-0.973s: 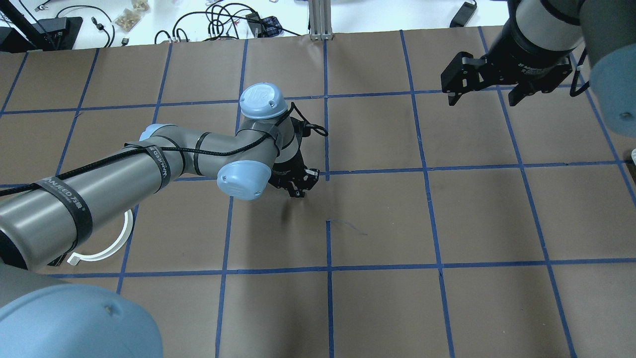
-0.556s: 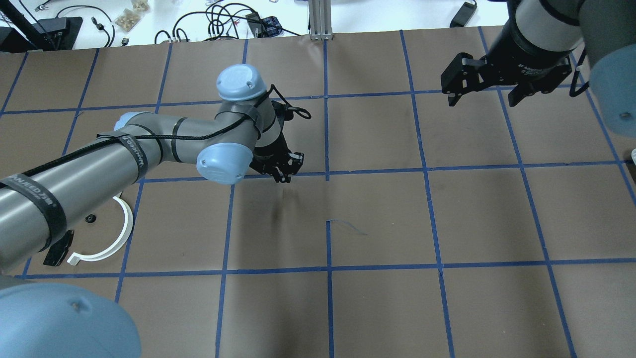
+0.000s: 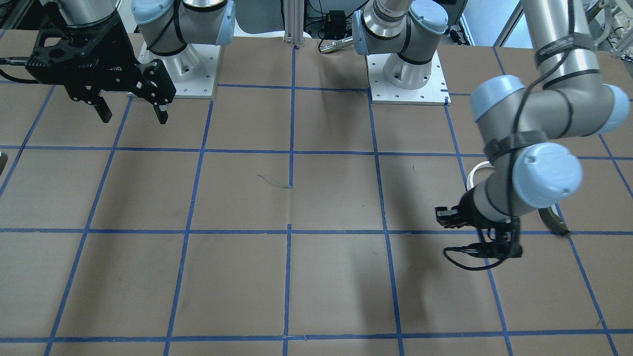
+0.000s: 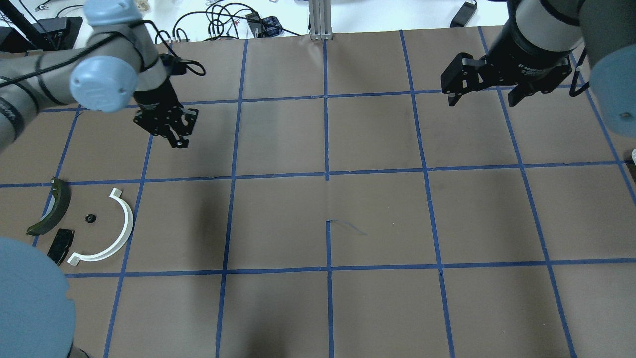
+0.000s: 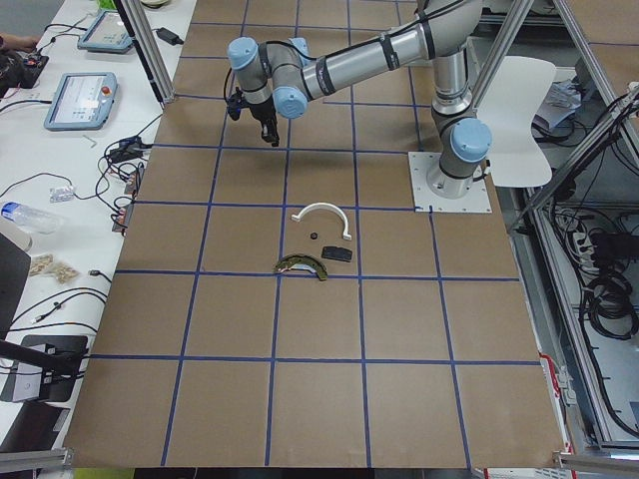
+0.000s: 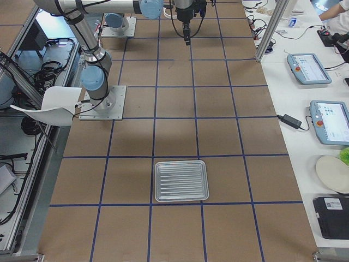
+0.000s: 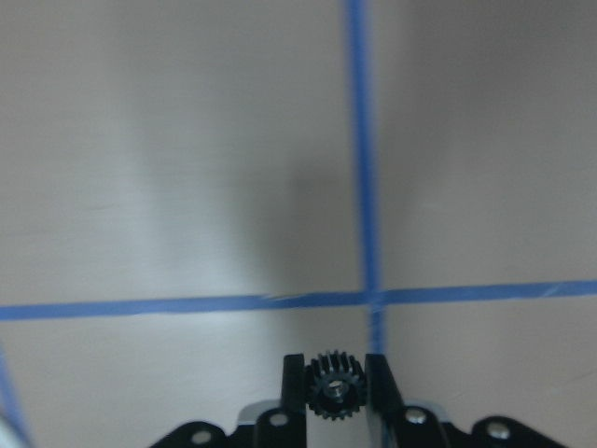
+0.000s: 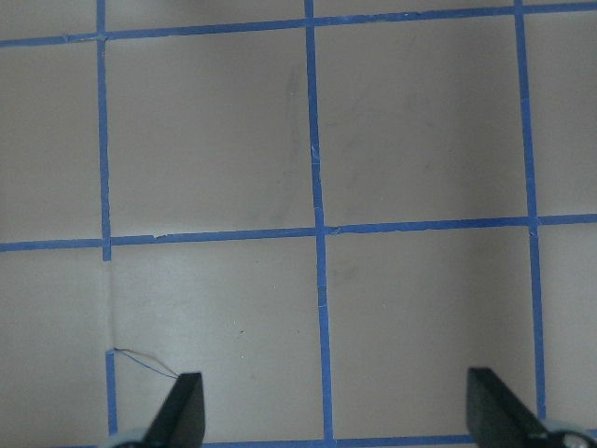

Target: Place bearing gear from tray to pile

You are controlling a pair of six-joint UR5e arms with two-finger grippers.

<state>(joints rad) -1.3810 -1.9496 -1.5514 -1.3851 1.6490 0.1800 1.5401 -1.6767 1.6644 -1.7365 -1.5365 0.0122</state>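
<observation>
The gear (image 7: 334, 387) is showing clearly only in the left wrist view. From overhead and from the sides it is too small to make out inside the left gripper (image 4: 178, 140), which is clamping it by the teeth on two sides. Its flat face and bore are pointing back at the wrist camera. Being round, it is showing no long axis.

The left gripper is hanging above the paper-covered table (image 4: 377, 219) close to the pile. The pile is lying by the left edge: a white half-ring (image 4: 129, 223), a black pad (image 4: 60, 245), an olive curved shoe (image 4: 52, 209) and a tiny black round part (image 4: 90, 218) between them.

The tray (image 6: 181, 180) is appearing only in the right side view, near the middle. The right gripper (image 4: 484, 99) is hovering spread wide and holding nothing over the far right corner.
</observation>
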